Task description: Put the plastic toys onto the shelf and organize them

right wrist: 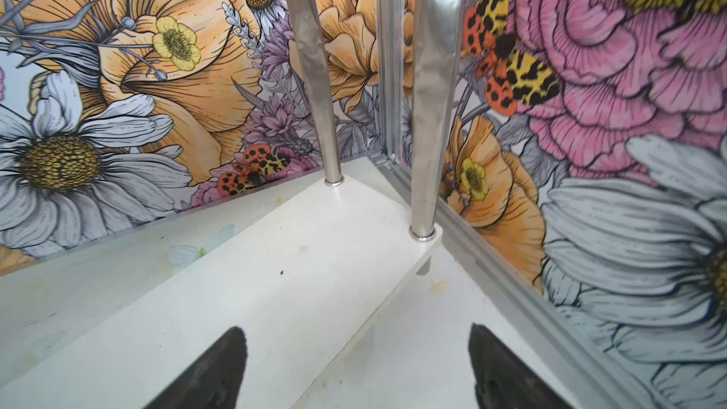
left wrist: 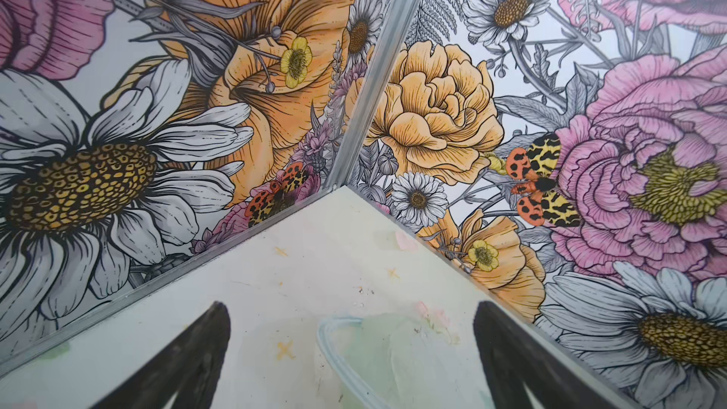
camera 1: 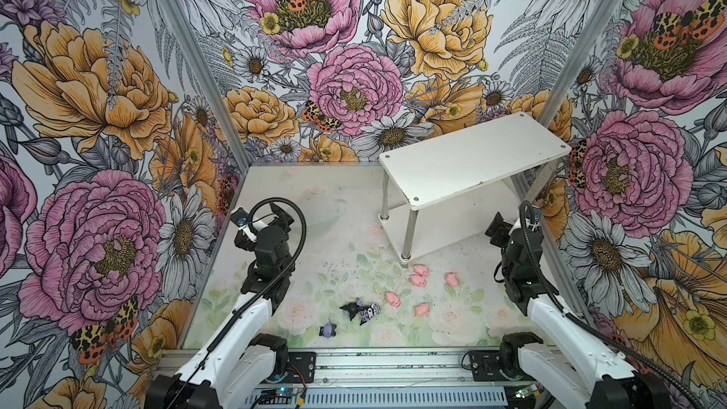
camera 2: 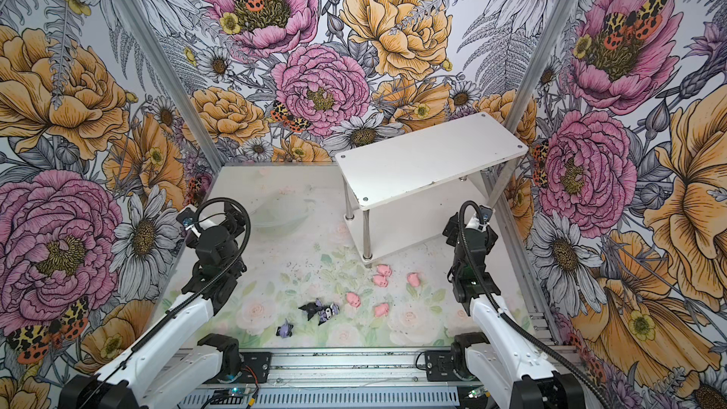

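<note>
Right wrist view — glossy cylindrical metal posts [right wrist: 314, 72], smooth white shelf [right wrist: 275, 289]

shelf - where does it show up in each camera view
Top view: shelf right of centre, at the back right corner.
Top view: same spot.
Left wrist: not in it.
Right wrist: its lower board and two posts, close up.
Shared landmark: orange moth on the wall beside it.

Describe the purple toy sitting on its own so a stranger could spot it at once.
Start at the white shelf, back right, and come forward past the pink pigs. Left of them lie three black-and-lavender figures; yours is the lone one nearest the front rail, apart from the pair.
</note>
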{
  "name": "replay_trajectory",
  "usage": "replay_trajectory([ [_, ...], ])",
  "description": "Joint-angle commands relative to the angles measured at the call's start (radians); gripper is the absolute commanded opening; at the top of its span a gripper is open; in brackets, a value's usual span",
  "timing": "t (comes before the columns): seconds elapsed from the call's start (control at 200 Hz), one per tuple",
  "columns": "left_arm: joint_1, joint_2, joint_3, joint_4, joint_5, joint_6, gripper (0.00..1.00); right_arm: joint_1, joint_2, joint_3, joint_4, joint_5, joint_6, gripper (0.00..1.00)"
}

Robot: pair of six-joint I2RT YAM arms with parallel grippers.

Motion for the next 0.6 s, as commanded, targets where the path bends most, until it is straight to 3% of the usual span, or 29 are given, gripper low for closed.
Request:
replay_trajectory([
  [0.0, -0.009, -0.076, -0.001, -0.242, 0.178, -0.114, 0.95, 0.019, -0.088, -0.008, -0.213, -0.064, 0.067, 0.77],
  [0.125, -0.14, -0.128, 0.01, -0.341, 0.337, -0.138, 0.91, 0.019, -0.111, 0.034, -0.298, -0.232, 0.047, 0.67],
  [0.29, -0.462, -0.105, 0.043, -0.387, 0.324, -0.11, 0.88, 0.018, -0.024, 0.104, -0.309, -0.392, 0.061, 0.6],
  [0.435, -0.694, 0.046, 0.14, -0.363, 0.313, -0.05, 0.91, 0.016, 0.073, 0.193, -0.296, -0.478, 0.082, 0.53],
  [0.47, -0.725, 0.099, 0.169, -0.348, 0.323, -0.035, 0.98, 0.017, 0.089, 0.211, -0.296, -0.494, 0.089, 0.52],
  [0.595, -0.785, 0.274, 0.286, -0.302, 0.381, 0.011, 0.99, 0.012, 0.109, 0.255, -0.296, -0.522, 0.128, 0.5],
])
